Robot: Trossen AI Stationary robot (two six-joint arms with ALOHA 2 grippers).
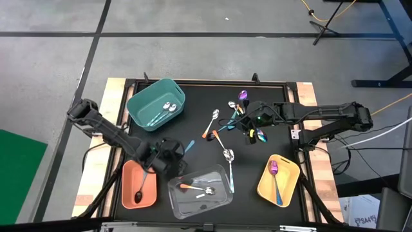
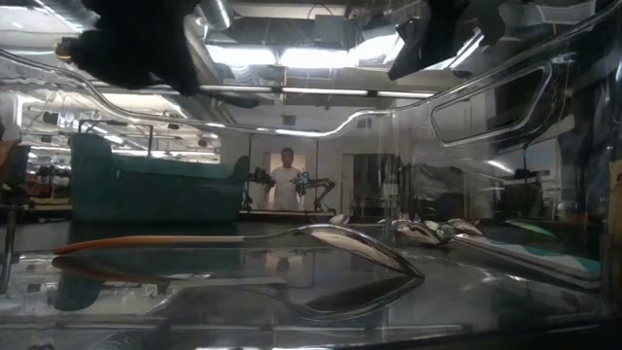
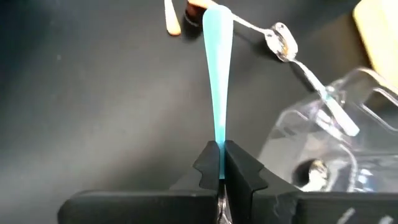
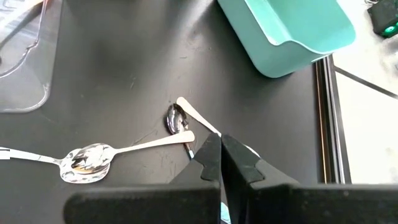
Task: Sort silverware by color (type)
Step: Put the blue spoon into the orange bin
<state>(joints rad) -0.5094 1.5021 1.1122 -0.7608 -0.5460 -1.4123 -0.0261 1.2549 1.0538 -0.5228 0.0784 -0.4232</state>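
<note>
My left gripper (image 1: 172,156) hangs above the mat between the salmon bin (image 1: 131,169) and the clear bin (image 1: 219,200), shut on a teal-handled spoon (image 3: 217,74) whose bowl is hidden behind the fingers. My right gripper (image 4: 221,160) is shut over a loose heap of silverware (image 1: 233,116) at the mat's middle. A dark-bowled spoon (image 4: 176,119) and a silver spoon (image 4: 87,160) lie flat just ahead of it. I cannot tell whether it touches any of them. My left gripper pinches the spoon's teal handle (image 3: 218,146) between its two fingers, near the end that is hidden behind them. The fingers slant down from the table's left and lie along the handle. The handle's free end (image 3: 216,18) sticks out ahead, lifted clear of the mat.
The teal bin (image 1: 143,111) at the far left holds silver spoons. The salmon bin holds a black spoon (image 1: 138,193), the clear bin an orange-handled one (image 1: 185,187), the yellow bin (image 1: 290,177) a purple one (image 1: 273,169). A person (image 2: 287,181) stands in the room behind.
</note>
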